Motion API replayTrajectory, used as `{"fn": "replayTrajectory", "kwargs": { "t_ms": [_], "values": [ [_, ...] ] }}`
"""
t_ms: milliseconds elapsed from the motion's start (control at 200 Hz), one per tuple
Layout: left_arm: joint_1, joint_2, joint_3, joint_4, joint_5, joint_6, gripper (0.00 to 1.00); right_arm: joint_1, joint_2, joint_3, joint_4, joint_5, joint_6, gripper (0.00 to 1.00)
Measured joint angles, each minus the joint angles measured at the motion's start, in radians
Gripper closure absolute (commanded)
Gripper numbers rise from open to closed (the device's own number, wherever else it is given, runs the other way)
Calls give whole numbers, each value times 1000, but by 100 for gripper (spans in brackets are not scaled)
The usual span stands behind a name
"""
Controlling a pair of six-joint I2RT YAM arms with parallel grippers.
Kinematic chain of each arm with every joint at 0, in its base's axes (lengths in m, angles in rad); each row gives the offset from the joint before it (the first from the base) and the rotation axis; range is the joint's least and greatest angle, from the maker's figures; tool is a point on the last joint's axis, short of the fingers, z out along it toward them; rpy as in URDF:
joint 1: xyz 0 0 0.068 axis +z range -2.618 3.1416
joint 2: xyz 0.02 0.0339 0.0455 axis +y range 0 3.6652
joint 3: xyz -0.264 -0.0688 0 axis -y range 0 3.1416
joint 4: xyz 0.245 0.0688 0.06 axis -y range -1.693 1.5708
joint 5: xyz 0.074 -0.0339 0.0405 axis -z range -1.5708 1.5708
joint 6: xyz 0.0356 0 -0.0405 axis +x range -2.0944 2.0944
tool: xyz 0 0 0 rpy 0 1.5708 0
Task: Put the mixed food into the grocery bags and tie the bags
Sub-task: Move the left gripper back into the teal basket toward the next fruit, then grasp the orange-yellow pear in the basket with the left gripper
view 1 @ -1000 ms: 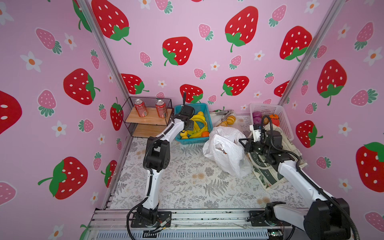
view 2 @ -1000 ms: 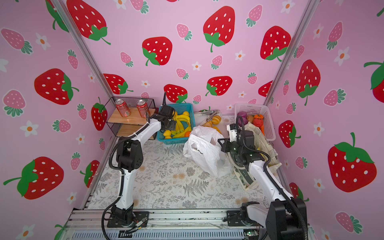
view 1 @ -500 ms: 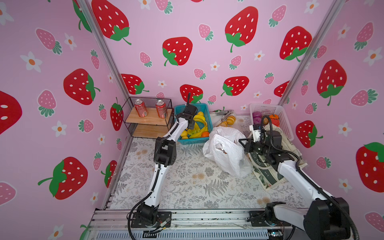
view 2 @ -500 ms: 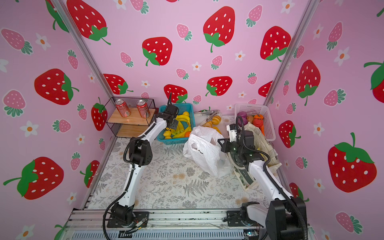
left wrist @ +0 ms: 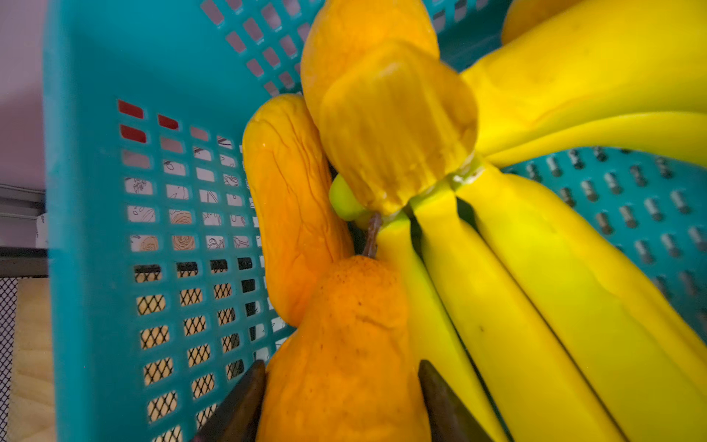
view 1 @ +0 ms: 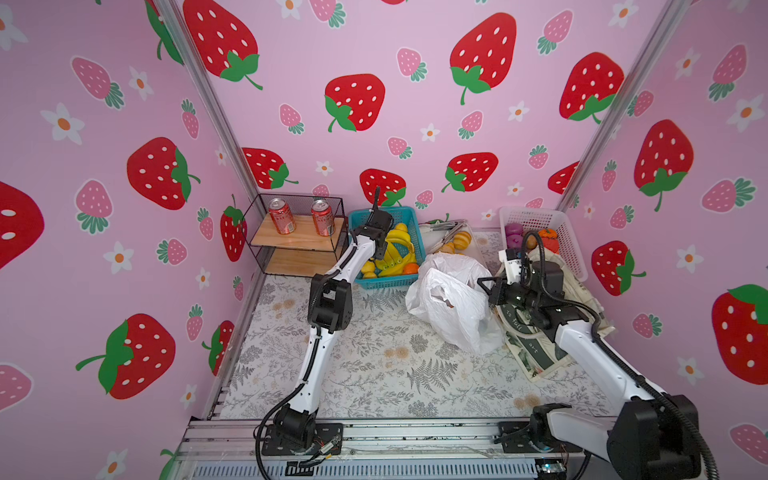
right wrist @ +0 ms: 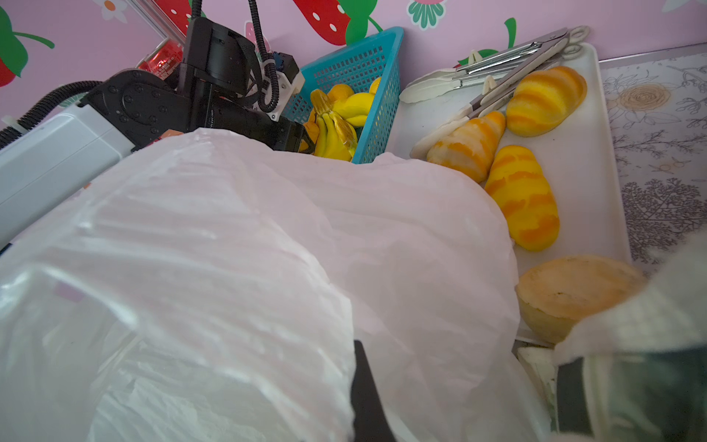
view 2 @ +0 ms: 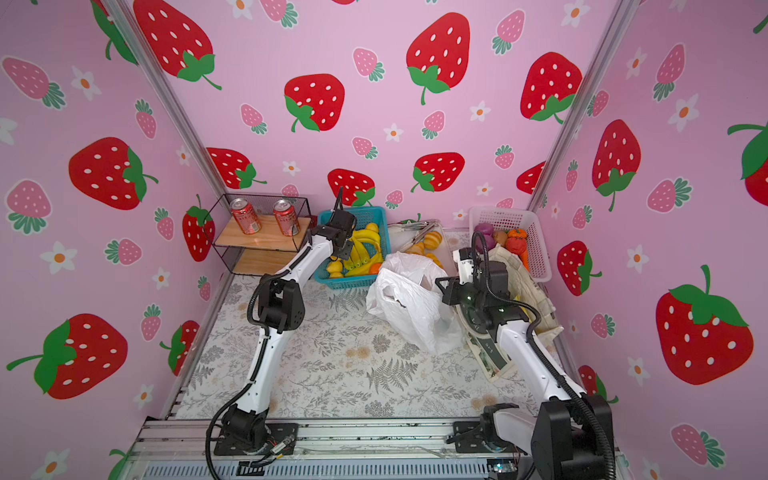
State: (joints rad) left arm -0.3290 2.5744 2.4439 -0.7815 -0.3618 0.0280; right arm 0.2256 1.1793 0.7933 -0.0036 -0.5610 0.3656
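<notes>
In teal basket (left wrist: 95,191), left gripper (left wrist: 340,367) flanks orange pear (left wrist: 352,313), stem pointing away, grip unconfirmed; right gripper (view 1: 486,286) pinches white bag (view 1: 453,307) beside basket.

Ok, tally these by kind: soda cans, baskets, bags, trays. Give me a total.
Red soda cans: 2
Baskets: 2, the teal basket and the white basket
Bags: 2, the white plastic bag and the canvas tote
White tray: 1
Total: 7
</notes>
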Motion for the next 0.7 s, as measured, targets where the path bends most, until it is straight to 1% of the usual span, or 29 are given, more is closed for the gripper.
{"fn": "replayTrajectory", "kwargs": {
  "t_ms": [50, 130, 320, 450, 535, 625, 700],
  "values": [
    [-2, -34, -38, 6, 10, -6, 48, 0, 0, -2, 0, 0, 0, 99],
    [-4, -134, -133, 27, 25, -18, 48, 0, -1, -4, 1, 0, 0, 99],
    [-42, -473, -431, 125, 52, -77, 49, 0, -5, -8, 2, 0, 0, 99],
    [-98, -767, -744, 227, 86, -150, 50, 0, -13, -13, 3, 0, 1, 99],
    [-141, -960, -969, 278, 135, -207, 51, 0, -19, -15, 3, -1, 1, 99],
    [-181, -1124, -1175, 321, 195, -249, 52, 0, -19, -15, 3, -3, 3, 99],
    [-212, -1224, -1305, 344, 265, -269, 52, 0, -19, -15, 6, -9, 5, 99]
  ]
}}
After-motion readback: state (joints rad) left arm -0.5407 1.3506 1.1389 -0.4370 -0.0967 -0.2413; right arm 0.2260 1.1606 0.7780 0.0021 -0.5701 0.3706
